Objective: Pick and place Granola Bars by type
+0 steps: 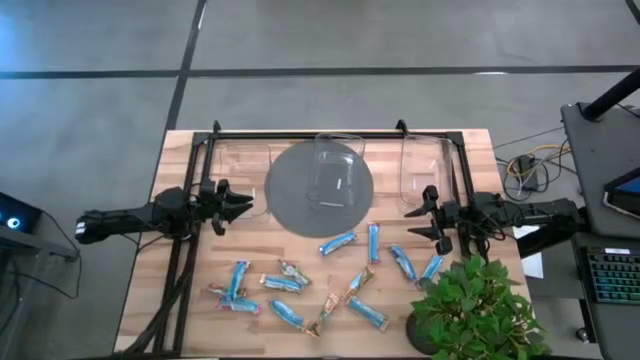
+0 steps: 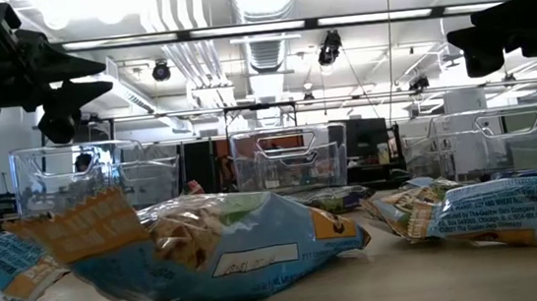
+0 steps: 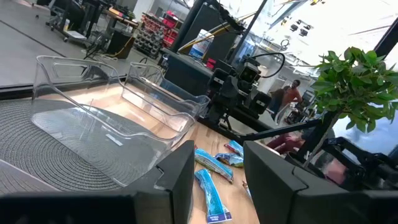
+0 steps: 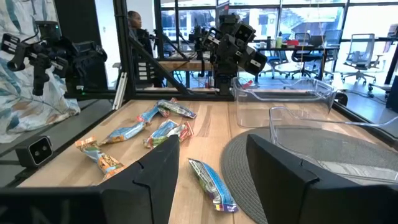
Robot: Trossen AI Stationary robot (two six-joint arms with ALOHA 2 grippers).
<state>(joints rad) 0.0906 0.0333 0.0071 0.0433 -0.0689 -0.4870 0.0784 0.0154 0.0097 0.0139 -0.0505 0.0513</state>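
While both arms hang above the table, I note nothing in either grip. My left gripper sits at the left edge of the wooden table, pointing inward toward the round grey mat; its fingers stand apart with only air between them. My right gripper mirrors it at the right edge, fingers likewise parted and holding nothing, just beside the rightmost clear bin.

Granola Bars lie scattered flat on the near half of the table, none in a bin. Most wear blue wrappers; a few tan ones are mixed in. One loose cluster lies near the left arm's side, another group spreads from below the mat toward the potted plant at the near right corner. One blue bar lies just ahead of the right fingers, beside the mat's rim.

Three clear bins stand along the far edge: the left bin, the middle bin resting on the mat, and the right one. From the low view, a blue bar fills the foreground.

A person shows in the room beyond.
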